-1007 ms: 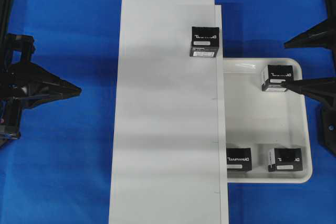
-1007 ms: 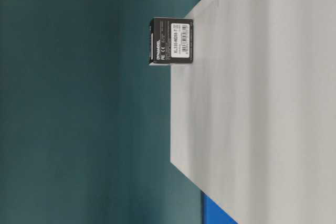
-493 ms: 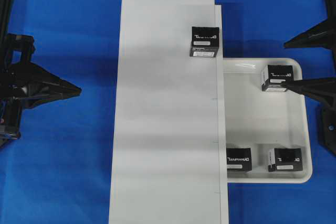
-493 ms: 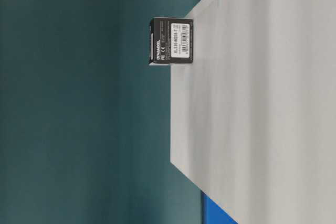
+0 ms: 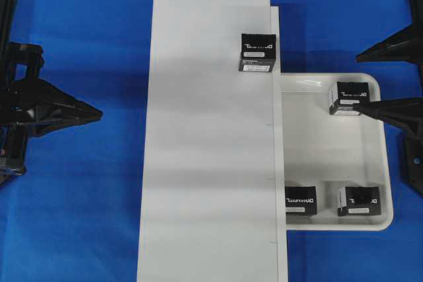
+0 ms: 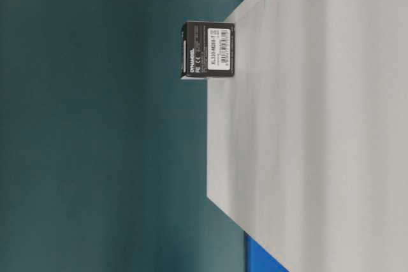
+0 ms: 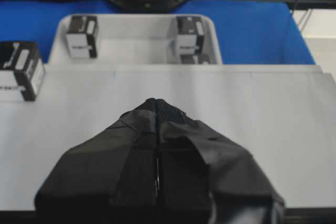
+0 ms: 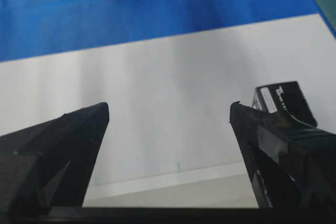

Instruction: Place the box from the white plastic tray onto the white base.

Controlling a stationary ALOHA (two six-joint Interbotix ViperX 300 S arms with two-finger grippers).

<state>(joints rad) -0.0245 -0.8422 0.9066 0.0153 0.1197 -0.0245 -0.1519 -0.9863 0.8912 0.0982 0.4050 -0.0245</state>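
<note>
The white base (image 5: 205,163) lies lengthwise down the middle. One black box (image 5: 258,52) stands on it near its far right edge; it also shows in the table-level view (image 6: 208,50) and the left wrist view (image 7: 18,72). The white plastic tray (image 5: 330,156) lies to the right and holds three boxes: one at the far end (image 5: 348,98) and two at the near end (image 5: 301,200) (image 5: 359,201). My right gripper (image 5: 360,80) is open over the tray's far end, one fingertip overlapping the far box (image 8: 286,103). My left gripper (image 5: 99,115) is shut and empty, left of the base.
Blue table surface (image 5: 86,216) surrounds the base and the tray. Black arm frames stand at the left and right edges. A teal wall runs along the back.
</note>
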